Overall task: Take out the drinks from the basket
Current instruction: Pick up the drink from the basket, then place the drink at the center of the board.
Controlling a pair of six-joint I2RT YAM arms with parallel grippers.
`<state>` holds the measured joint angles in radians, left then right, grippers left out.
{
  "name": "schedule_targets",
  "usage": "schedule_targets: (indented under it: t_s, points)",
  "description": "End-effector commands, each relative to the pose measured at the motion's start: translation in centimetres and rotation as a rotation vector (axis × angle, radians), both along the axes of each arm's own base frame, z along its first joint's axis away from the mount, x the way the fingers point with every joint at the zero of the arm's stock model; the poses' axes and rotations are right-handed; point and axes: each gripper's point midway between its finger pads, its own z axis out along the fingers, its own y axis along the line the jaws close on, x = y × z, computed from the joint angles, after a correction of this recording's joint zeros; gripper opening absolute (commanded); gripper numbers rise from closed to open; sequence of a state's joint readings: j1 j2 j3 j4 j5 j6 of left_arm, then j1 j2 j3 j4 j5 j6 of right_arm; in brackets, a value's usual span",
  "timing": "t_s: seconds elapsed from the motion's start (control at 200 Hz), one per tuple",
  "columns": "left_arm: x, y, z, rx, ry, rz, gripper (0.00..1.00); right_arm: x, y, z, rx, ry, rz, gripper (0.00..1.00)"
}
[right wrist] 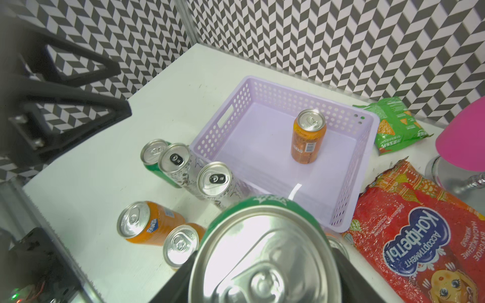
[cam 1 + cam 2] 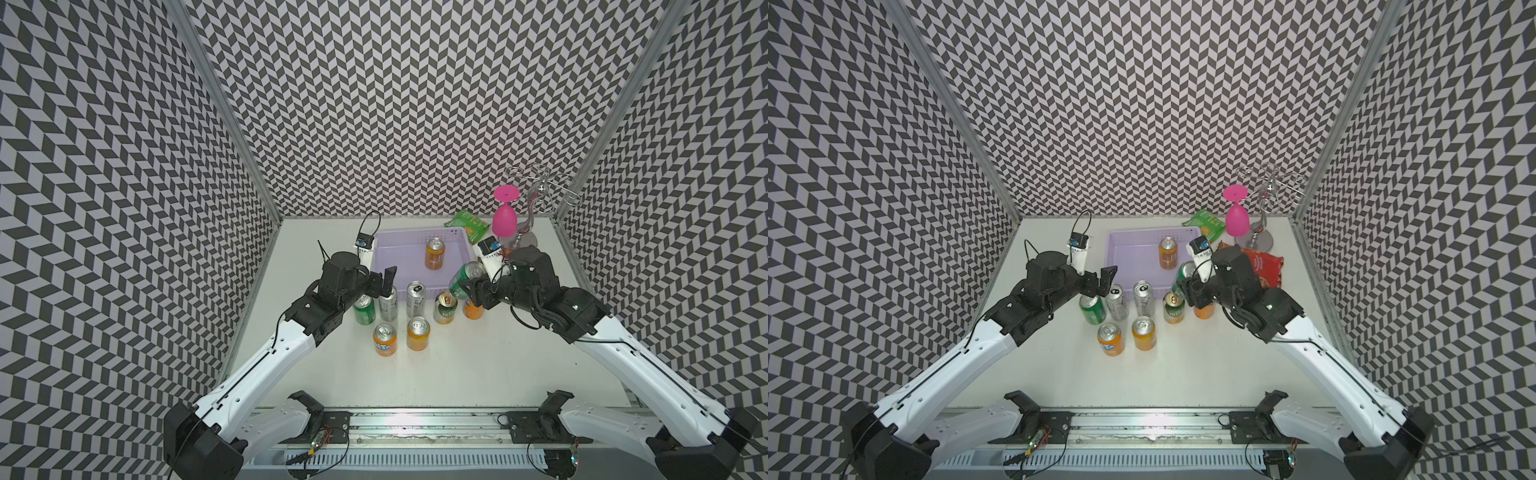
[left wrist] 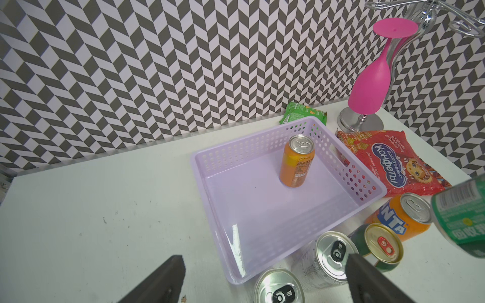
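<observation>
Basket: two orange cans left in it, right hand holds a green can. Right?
No. Only one orange can stands in the basket; the left wrist view shows nothing else inside. The right hand does hold a green can.

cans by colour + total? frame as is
Orange cans: 4, 1 of them in the basket
Green cans: 3, 1 of them in the right gripper
Silver cans: 2
Total: 9
</observation>
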<state>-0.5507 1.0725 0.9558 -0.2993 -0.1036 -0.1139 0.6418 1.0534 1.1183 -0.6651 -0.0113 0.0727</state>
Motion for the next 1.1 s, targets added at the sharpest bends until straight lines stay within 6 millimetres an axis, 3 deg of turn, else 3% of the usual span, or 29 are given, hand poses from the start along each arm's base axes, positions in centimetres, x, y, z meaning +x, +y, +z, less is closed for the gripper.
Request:
schedule_targets:
  t_s: [0.0,0.235,1.092]
  points:
    - [0.3,0.2,0.4,-0.011,-0.022,0.010,0.99,-0.7,0.3,2.7,0.097,-0.065,-0.016,0.51]
    - [0.3,0.3,0.4,-0.009,-0.022,0.012,0.99,-2.4,0.6,1.1,0.112,-0.022,-0.014,0.51]
    - [0.3,0.5,0.2,-0.006,-0.027,0.021,0.99,-3.7,3.2,-11.1,0.050,0.149,-0.029,0.51]
